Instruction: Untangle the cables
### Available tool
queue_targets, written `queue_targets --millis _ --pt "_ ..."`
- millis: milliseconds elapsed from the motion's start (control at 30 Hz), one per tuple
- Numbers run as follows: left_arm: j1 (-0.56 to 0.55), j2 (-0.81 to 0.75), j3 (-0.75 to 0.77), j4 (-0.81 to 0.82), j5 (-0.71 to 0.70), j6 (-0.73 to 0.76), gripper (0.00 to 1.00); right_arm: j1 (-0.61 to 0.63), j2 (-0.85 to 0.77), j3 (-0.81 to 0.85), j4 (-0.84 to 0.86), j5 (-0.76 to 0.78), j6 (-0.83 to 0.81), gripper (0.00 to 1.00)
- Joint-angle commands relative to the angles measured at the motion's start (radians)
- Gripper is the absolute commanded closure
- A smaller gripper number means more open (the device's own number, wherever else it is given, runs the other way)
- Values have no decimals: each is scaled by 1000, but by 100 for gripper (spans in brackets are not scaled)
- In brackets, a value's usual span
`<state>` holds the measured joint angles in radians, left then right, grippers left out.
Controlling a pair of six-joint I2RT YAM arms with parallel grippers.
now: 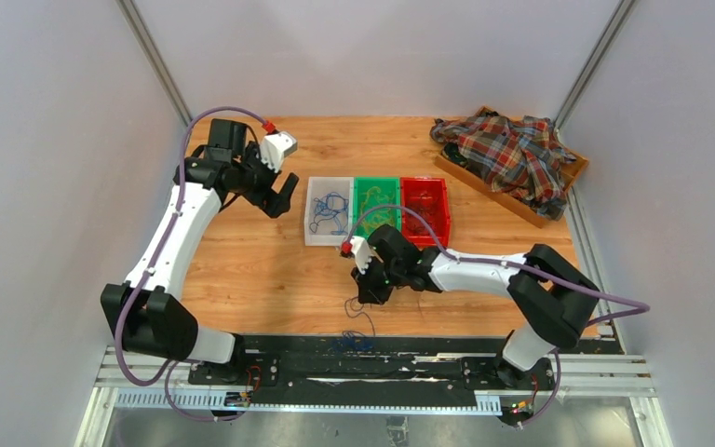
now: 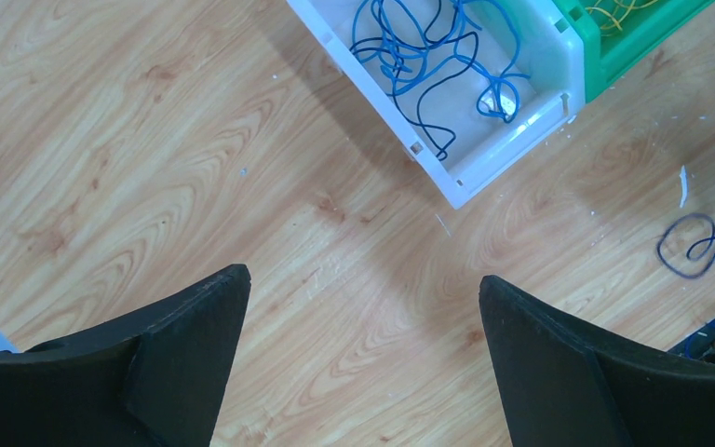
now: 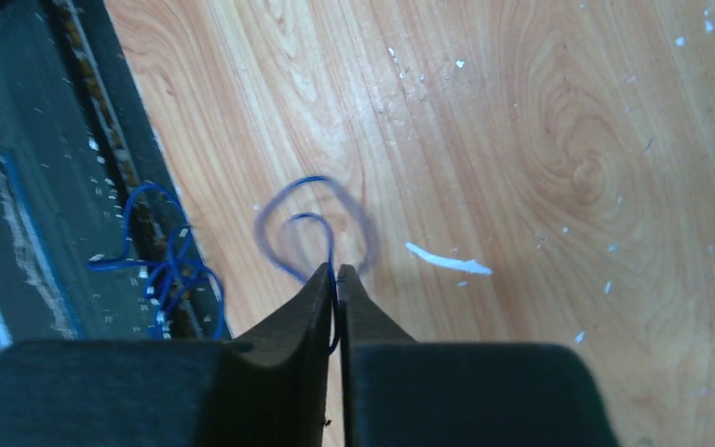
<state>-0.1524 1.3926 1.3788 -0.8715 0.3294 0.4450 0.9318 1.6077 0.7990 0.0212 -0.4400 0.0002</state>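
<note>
Now blue cables [image 2: 400, 56] in white bin [image 2: 521, 140]; L gripper [image 2: 363, 275] spread, R gripper [image 3: 337, 272] pinching cable [image 3: 312, 180].

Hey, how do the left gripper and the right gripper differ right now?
The left gripper has its black fingers wide apart, holding nothing; the right gripper has its black fingers pinched shut on a thin blue wire loop. The left gripper hangs beside the white plastic bin; the right gripper sits low near the front edge of the wooden table. Both point down at the table.
</note>
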Motion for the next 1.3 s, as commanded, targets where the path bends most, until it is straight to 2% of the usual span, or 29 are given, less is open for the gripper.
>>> queue_targets --millis 0,300,600,1267 --pt "21 -15 5 -1 0 15 2 -2 -80 73 -78 -2 -21 99" --pt "29 10 44 -2 -21 -7 2 -38 -272 219 -143 58 -55 99" --pt "47 20 51 -2 -100 -34 2 -104 -299 431 -88 120 -84 99" --pt "60 -13 3 -1 -90 -35 2 -205 -54 698 131 126 -43 99"
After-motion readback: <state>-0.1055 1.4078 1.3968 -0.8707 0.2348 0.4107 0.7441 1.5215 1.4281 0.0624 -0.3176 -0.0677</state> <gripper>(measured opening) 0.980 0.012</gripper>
